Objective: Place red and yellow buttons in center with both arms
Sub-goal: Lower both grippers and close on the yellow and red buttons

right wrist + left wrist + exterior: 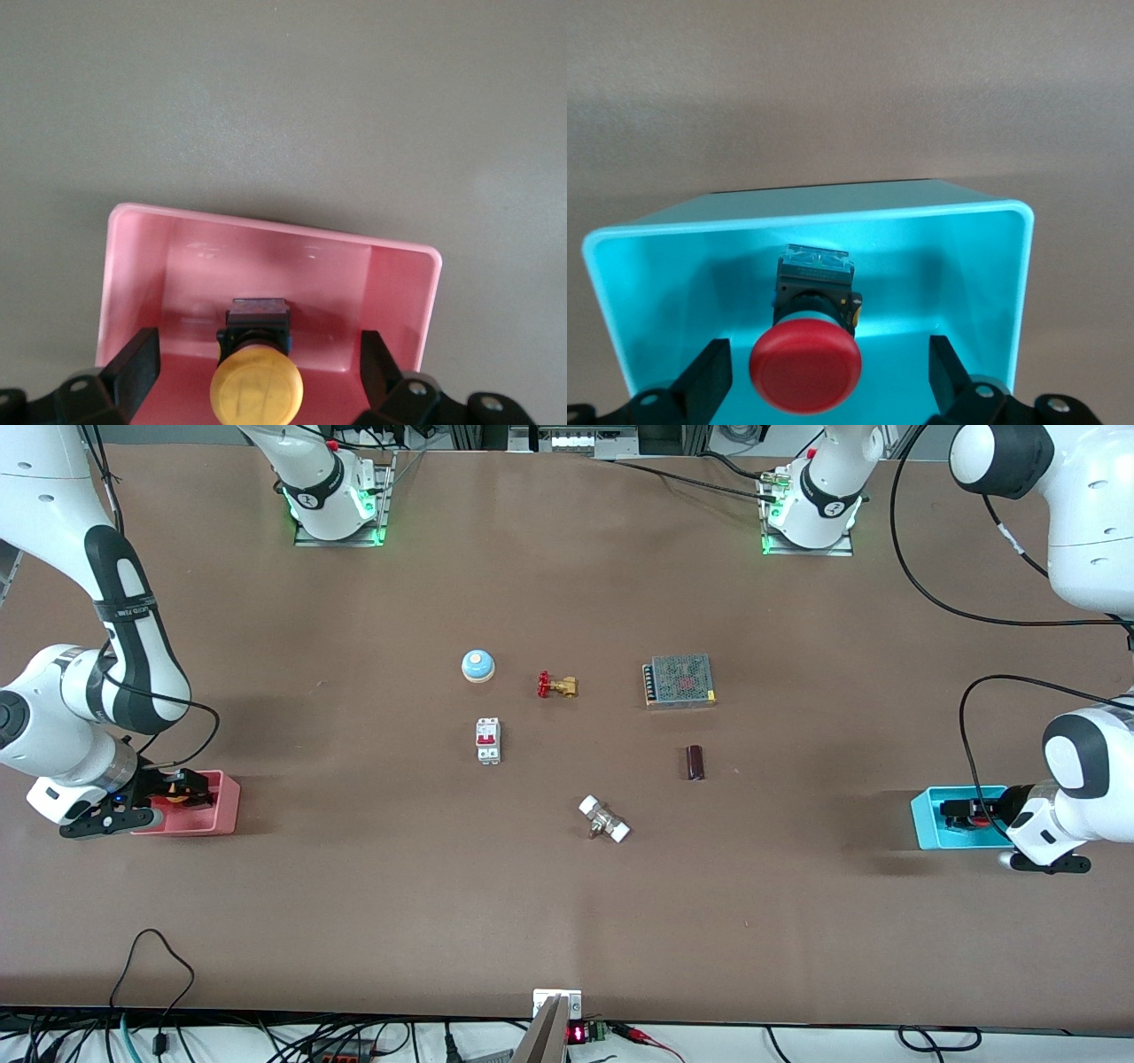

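Both jaws gape wide, gripping nothing: left gripper straddles the red button in the cyan bin, right gripper the yellow button in the pink bin. Squeeze the black bodies, then lift straight up.

Glossy plastic bins – cyan bin; pink bin; matt tabletop.

A matte brown desk fills the frame; tangled black cables run along the white floor strip at the bottom edge

Left gripper, right gripper: jaws apart.
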Controlling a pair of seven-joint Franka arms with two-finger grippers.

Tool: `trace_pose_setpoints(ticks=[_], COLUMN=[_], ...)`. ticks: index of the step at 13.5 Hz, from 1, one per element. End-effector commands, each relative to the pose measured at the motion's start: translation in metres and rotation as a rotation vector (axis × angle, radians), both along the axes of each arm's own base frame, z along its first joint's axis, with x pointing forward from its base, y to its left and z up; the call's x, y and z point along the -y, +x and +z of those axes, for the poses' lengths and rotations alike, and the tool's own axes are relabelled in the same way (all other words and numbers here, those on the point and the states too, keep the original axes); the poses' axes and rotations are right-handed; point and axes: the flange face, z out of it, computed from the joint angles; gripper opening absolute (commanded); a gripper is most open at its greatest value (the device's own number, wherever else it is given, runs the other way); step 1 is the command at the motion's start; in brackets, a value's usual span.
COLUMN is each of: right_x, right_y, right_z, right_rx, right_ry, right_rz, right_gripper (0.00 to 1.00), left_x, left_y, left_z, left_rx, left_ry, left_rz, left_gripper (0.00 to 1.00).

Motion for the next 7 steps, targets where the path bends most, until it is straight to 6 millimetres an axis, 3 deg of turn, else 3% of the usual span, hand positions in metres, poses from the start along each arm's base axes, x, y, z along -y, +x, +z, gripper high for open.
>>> trace_pose_setpoints(ticks=[1,5,7], right_x=[0.0028,0.0069,0.0058], right_y=[-0.0024,-0.0092,-0.0098], right_z=[0.0002,-0.0074,-0.0084], right_rx=[0.007,-0.014,-0.018], right_ry=[0.016,0.021,0.023], right_rz=[0.013,0.009,0.01], right_gripper=[0.98,0.98,0.97], left_x=[-0.0028,-0.0011,-0.0023], left_y=[0.0004,0.002,0.0019], left_z=[-0.0035,-0.0026,-0.0015], left_rx=[-0.003,-0.001,0.001], left_ry=[0.015,0.017,0.018], left_rz=[-0.031,-0.042,-0.043], left_gripper=[0.92,0.92,0.84])
